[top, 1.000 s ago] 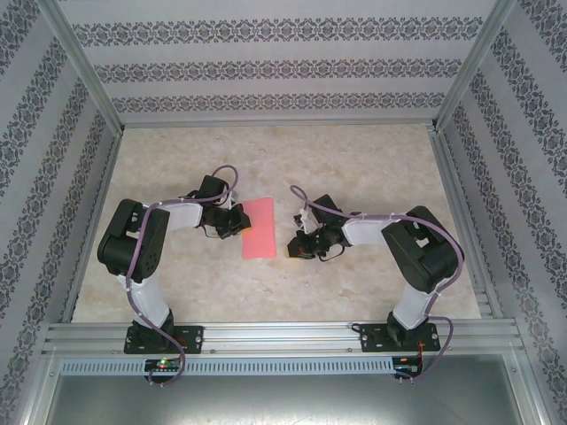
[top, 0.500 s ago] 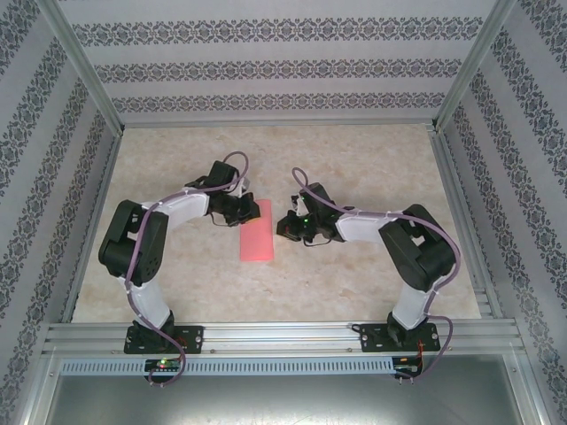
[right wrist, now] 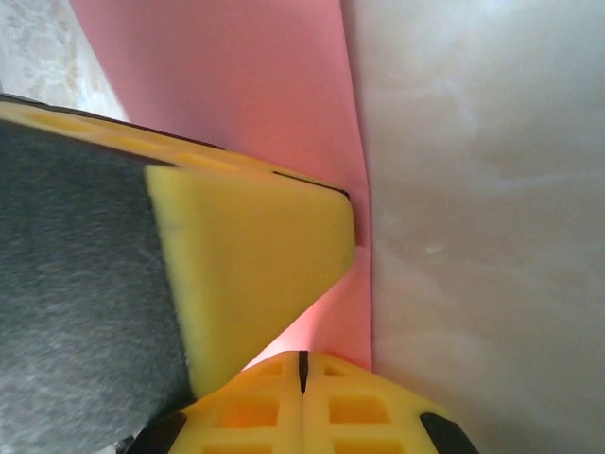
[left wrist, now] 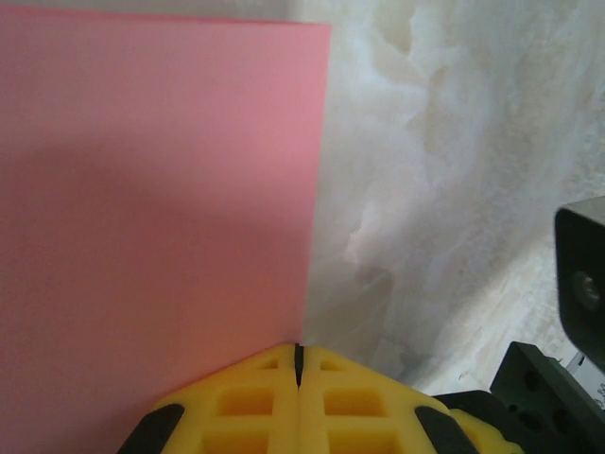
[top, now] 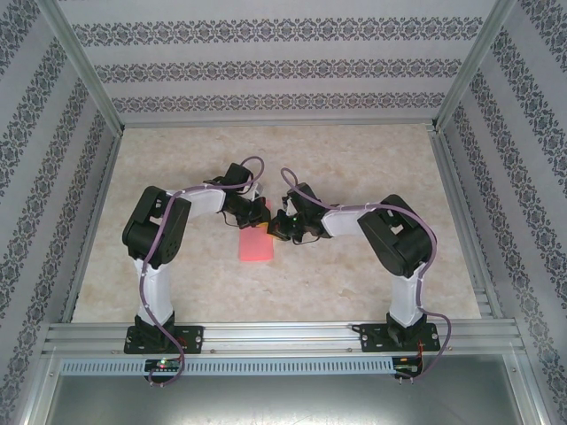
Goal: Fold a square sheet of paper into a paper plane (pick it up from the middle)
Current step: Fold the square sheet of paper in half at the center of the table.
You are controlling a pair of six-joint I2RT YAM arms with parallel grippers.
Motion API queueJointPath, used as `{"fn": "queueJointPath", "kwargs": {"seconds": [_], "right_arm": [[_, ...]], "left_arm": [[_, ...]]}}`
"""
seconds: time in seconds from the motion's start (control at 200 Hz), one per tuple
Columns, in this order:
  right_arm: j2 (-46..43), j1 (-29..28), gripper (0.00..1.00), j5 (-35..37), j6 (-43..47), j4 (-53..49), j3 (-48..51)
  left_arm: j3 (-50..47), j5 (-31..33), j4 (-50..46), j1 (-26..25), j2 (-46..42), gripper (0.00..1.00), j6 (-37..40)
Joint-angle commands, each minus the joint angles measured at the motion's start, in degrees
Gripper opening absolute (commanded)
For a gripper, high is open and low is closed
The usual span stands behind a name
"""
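The square sheet of paper [top: 256,243] lies flat on the table as a narrow salmon-pink rectangle, and no dart shape shows. My left gripper [top: 252,215] is shut, its yellow tips [left wrist: 298,364] resting at the sheet's long edge [left wrist: 161,189]. My right gripper [top: 276,225] is also shut, its tips [right wrist: 302,367] on the paper [right wrist: 255,85] close to that edge. In the right wrist view the left gripper's yellow finger [right wrist: 255,255] presses on the sheet just ahead of my own tips. Both grippers meet over the middle of the sheet's right long edge.
The marble-patterned table [top: 354,159] is walled on three sides by patterned panels, with an aluminium rail [top: 283,335] along the near edge. The right gripper's black body [left wrist: 579,284] shows at the right of the left wrist view.
Both grippers have closed in towards each other onto the middle of the sheet's right long edge. The sheet has slid slightly towards the near edge.
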State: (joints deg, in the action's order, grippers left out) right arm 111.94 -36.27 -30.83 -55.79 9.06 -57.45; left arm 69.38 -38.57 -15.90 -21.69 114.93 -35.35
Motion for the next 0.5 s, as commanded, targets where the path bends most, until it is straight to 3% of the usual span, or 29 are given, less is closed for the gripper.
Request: {"fn": "queueJointPath", "kwargs": {"seconds": [0.0,0.495], "right_arm": [[1.66,-0.47,0.00,0.69,1.83,-2.98,-2.13],[-0.05,-1.64,0.00,-2.45,5.20,-8.62,-0.59]], "left_arm": [[0.45,2.19,0.08,-0.28,0.37,0.00,-0.72],[-3.37,7.08,0.32,0.13,1.51,0.00,-1.70]]}}
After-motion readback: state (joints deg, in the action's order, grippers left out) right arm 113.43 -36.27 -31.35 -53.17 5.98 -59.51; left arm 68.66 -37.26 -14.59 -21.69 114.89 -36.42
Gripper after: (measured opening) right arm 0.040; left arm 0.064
